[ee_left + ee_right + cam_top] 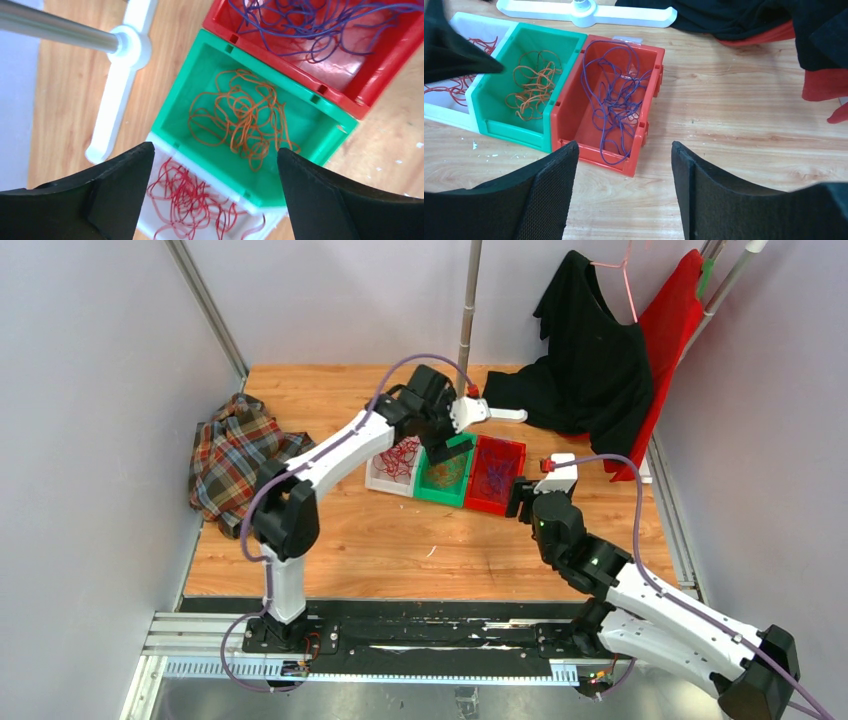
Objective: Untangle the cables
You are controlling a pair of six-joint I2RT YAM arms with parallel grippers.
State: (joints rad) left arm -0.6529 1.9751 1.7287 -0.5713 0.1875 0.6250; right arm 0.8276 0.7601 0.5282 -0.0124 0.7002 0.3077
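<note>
Cables (452, 472) lie sorted by colour in three small bins that stand wall to wall in a row, about midway between the left and right edges of the wooden worktop (400, 540). We see thin red wires (185, 200) looped in the white plastic bin (454, 119) and thin orange wires (240, 120) coiled in the green plastic bin (175, 100) beside it. Thin purple wires (616, 95) fill the red plastic bin (567, 125) at the right end of the row.

The left gripper (215, 152) hangs above the white and green bins, its black fingers wide apart with nothing between them. The right gripper (624, 147) hovers at the near side of the red bin, fingers likewise spread and empty. It does not touch the bin's wall.

A white bar-shaped stand base (497, 414) with a metal pole (468, 310) stands just behind the bins. A plaid cloth (235, 460) lies at the worktop's left edge. A black garment (590, 360) and a red garment (670, 330) hang at the far right corner.
</note>
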